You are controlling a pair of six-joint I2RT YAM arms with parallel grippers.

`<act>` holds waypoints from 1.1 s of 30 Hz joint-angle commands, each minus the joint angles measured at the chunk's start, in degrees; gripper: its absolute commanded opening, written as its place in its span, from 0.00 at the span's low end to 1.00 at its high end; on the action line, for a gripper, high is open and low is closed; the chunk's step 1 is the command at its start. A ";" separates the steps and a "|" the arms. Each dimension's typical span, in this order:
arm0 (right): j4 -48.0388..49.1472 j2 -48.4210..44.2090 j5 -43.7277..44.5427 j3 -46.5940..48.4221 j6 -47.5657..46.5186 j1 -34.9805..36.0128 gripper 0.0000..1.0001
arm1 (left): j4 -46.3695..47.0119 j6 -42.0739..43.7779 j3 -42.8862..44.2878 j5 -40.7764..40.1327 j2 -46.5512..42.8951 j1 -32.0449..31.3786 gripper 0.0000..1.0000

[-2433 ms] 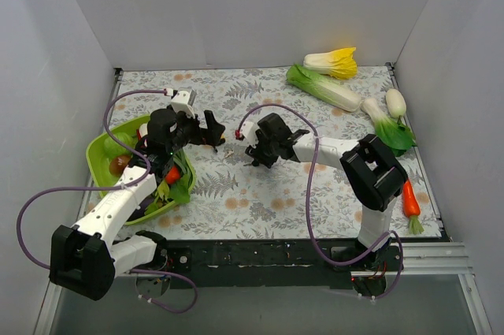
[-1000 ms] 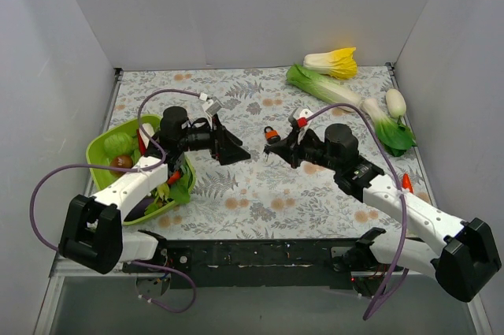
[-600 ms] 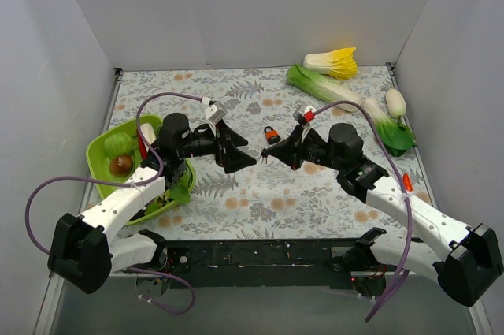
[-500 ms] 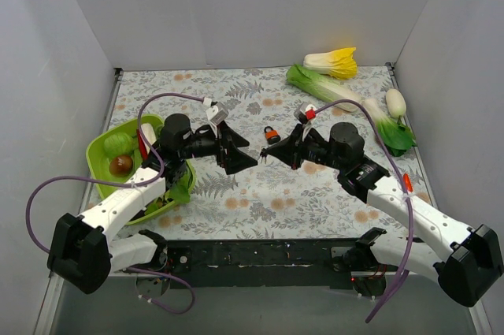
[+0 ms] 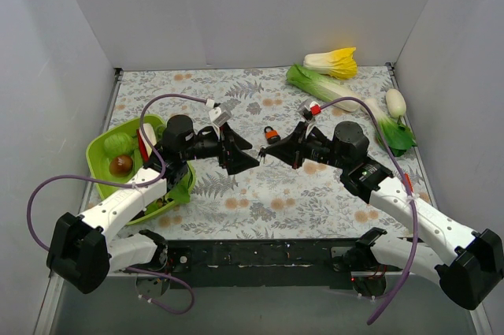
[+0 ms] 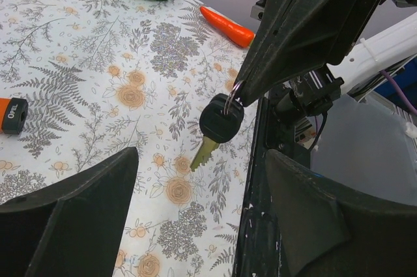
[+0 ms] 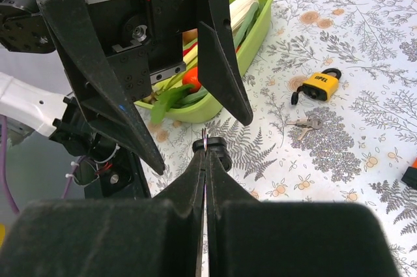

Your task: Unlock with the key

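Over the middle of the worktop, a little toward its left edge and held clear of the surface, the two arms meet tip to tip. The right pincer is clamped flat on a thin wire ring, and from that ring dangles the key, black head uppermost and blade slanting down toward the worktop. The left pincer faces it with its fingers spread wide and gripping nothing. From the left wrist the key hangs squarely in the gap between those fingers, touching neither. So the left arm is the free one, and the key's long axis runs across its gap, not along it. If it is to take the key, I'd judge it has to close on the broad black head and not the thin blade, since a key hung loose on a ring can swing. The orange padlock lies flat just toward the far edge from where the tips meet, near but well below the blade. The yellow padlock lies on the left arm's side with a second small set of keys just beside it; from above the left arm hides both. The blade lines up with neither lock's underside, so to my eye the key wants a firmer, steadier hold before any keyhole is tried.
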 commanded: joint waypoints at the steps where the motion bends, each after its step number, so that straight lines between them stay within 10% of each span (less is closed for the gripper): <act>1: 1.68 -1.18 -1.93 2.83 2.11 -0.16 0.01 | 0.30 0.45 -0.16 -0.44 -0.81 -0.72 0.77; 33: 1.86 -0.13 -1.85 2.13 4.66 -0.24 0.01 | 1.18 -0.61 -0.07 2.03 0.34 -2.13 0.04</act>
